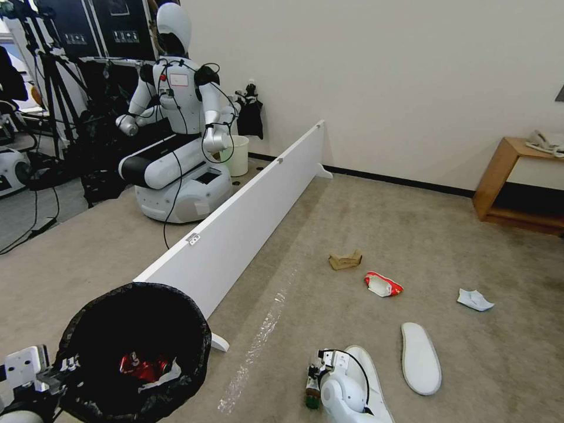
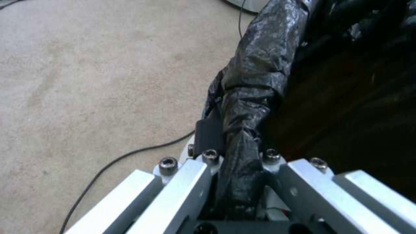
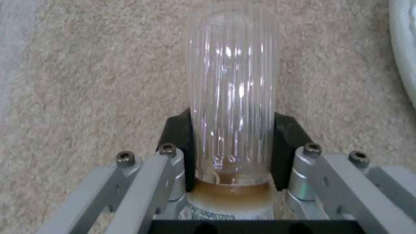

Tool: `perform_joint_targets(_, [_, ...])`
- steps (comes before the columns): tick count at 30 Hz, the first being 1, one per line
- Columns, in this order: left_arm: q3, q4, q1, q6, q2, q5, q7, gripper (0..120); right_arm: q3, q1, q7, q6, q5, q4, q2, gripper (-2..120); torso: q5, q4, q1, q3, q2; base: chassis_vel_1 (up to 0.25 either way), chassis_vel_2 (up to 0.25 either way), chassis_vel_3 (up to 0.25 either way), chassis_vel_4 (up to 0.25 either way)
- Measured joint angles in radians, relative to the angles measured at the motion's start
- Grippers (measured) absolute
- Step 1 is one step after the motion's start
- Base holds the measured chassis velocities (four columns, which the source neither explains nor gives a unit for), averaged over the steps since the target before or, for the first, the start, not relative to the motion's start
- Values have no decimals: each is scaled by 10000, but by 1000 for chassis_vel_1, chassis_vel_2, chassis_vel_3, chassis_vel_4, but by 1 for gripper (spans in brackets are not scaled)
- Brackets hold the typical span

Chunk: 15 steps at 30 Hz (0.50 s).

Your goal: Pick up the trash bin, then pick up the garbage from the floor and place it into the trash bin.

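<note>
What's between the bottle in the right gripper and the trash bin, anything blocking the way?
Nothing visible. The right gripper grips the bottle low over the carpet; the trash bin, held at its rim by the left gripper, hangs to its left with bare floor between and its mouth open.

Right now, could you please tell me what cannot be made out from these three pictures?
- Round black-bagged trash bin: head view's lower edge cuts off its base.
- Bin contents: a red crushed can and white scrap show; anything deeper is lost in shadow.
- Small clear ribbed plastic bottle: the right gripper hides most of its label.
- Near white slipper: the right arm covers most of it.
</note>
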Motion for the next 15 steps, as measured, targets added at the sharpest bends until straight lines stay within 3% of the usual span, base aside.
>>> perform_joint_targets(6, [78,0,-5,0,-20,-25,6,1,-58,-245,251,-199,366,850,-286,30,0,-4,1,2,-4,0,0,0,0])
perform_joint_targets(15, [460,0,153,-1,117,-291,0,1,401,-1009,247,-78,549,3389,-1370,30,-2,-6,0,2,-3,0,0,0,0])
